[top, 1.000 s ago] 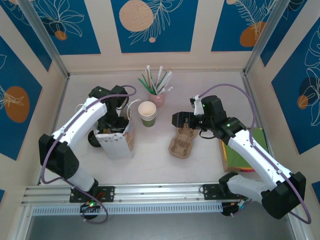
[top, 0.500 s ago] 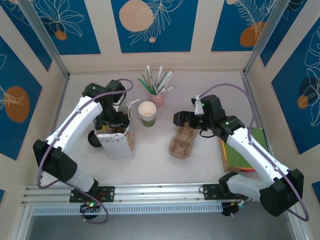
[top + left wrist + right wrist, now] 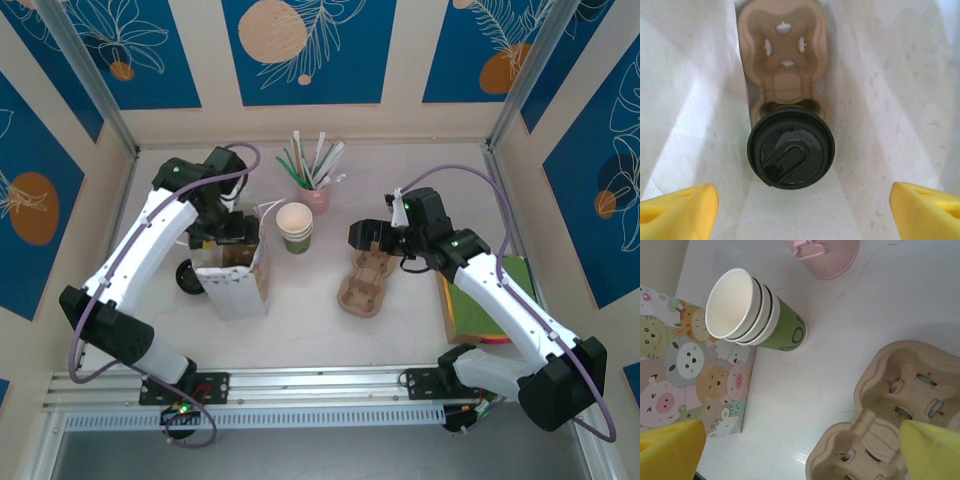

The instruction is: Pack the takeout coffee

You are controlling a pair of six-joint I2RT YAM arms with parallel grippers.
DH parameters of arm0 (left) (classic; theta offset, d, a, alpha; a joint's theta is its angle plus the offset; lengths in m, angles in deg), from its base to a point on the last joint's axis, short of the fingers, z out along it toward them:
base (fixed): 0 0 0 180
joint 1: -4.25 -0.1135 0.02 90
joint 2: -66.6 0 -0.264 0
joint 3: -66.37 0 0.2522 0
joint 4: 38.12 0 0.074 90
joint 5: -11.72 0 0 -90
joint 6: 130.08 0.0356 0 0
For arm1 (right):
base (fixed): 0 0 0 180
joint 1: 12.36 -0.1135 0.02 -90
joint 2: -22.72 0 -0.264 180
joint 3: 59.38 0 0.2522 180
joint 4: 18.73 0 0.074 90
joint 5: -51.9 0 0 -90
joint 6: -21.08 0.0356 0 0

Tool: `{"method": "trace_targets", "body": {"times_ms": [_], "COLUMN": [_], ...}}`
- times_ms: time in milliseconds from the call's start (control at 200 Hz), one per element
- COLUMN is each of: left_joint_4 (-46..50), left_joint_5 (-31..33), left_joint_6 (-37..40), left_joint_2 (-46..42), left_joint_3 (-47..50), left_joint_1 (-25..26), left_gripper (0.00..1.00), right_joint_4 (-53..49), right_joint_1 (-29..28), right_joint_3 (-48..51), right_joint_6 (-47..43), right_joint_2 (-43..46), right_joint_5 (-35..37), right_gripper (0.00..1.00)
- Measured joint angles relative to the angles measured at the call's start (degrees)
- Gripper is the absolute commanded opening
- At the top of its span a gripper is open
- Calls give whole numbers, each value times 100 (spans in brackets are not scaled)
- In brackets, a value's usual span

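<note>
In the left wrist view the takeout coffee (image 3: pixel 790 149), seen from above by its round black lid, sits in the near cell of a brown pulp carrier (image 3: pixel 783 45) at the bottom of the white paper bag (image 3: pixel 880 100). My left gripper (image 3: pixel 800 215) hangs above it, open, and its yellow fingertips (image 3: pixel 677 212) stand well apart from the lid. From the top view that gripper (image 3: pixel 226 232) is in the bag's mouth (image 3: pixel 236 282). My right gripper (image 3: pixel 365 238) is open and holds nothing above the table.
A stack of lidless green cups (image 3: pixel 295 228) stands right of the bag, with a pink cup of straws (image 3: pixel 314 190) behind it. A second pulp carrier (image 3: pixel 362 285) lies under the right gripper. Green and orange sheets (image 3: pixel 490 310) lie at the right edge. A dark round object (image 3: pixel 185 276) sits left of the bag.
My left arm has lifted and drawn back toward the far side, raising its open gripper within the bag. The right arm has barely shifted.
</note>
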Motion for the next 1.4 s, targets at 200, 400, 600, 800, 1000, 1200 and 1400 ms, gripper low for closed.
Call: {"method": "trace_targets", "body": {"times_ms": [200,400,600,800,1000,1200,1400], "left_joint_4": [-2,39,-17,-269,-601,-881,-935], "left_joint_5": [122,297,468,535,577,573,706], "left_joint_6": [-42,-15,98,201,225,308,498], "left_joint_2": [-48,-81,-179,-494,-785,-1056,-1373], "left_joint_3": [-494,-1228,-1714,-1711,-1565,-1429,-1416], "left_joint_1": [0,0,0,-13,-328,-785,-1113], "left_gripper": [87,87,100,100,100,100,100], "right_joint_4": [-79,-221,-413,-588,-855,-1139,-1628], "right_joint_1": [0,0,-68,-234,-586,-1036,-1318], "right_joint_3": [-210,-492,-999,-1805,-2911,-4343,-6061], "right_joint_6": [-4,-31,-317,-782,-1202,-1663,-2048], "right_joint_2": [-105,-236,-511,-1137,-2063,-3335,-4846], "right_joint_5": [22,109,319,472,715,1117,1482], "right_gripper": [99,99,99,94,87,73,63]}}
